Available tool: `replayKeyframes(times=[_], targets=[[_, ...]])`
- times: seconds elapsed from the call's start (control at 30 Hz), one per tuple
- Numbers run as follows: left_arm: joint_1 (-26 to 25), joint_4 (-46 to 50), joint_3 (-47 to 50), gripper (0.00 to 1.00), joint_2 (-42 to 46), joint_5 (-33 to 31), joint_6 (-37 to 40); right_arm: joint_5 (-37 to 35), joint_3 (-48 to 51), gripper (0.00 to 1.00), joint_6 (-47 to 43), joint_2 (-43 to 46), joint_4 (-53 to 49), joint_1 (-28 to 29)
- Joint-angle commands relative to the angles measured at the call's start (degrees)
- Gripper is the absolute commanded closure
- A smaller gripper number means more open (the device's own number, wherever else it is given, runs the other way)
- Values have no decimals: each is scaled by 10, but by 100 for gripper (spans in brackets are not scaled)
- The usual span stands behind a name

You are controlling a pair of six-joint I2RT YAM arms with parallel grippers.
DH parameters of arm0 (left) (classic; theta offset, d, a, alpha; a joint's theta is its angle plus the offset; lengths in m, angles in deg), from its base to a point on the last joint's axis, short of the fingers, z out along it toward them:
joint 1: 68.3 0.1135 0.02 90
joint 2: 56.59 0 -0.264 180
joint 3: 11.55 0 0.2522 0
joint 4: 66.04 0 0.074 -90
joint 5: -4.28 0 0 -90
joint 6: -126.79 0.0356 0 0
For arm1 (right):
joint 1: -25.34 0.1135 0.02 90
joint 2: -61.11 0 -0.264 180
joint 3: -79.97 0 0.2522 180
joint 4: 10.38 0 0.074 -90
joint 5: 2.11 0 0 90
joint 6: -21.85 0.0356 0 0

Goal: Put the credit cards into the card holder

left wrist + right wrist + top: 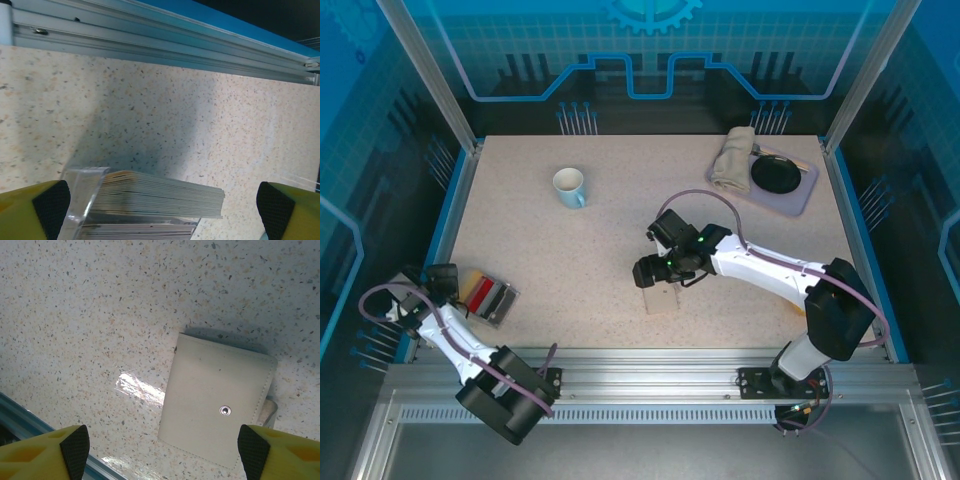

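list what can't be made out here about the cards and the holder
Flat beige stitched card holder: closed in the right wrist view, inside hidden.
Top view: the right gripper overlaps its far end.
Stack of thin plastic cards, left wrist view: edge-on, cut off by the bottom edge; count and faces unclear.
Dark round thing on the grey tray, top view: too small to name.

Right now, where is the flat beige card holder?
In the top view, the flat beige rectangular card holder lies closed on the table, centre-front, beneath the open right end effector.
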Motion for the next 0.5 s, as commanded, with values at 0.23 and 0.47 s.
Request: replayKeyframes(times=[0.23,0.47], targets=[[6,-117,74,1,-1,92,-53,13,-19,19,-10,-15,-24,10],[0,-154,104,1,10,149,-75,11,-25,18,-12,-21,-25,9]])
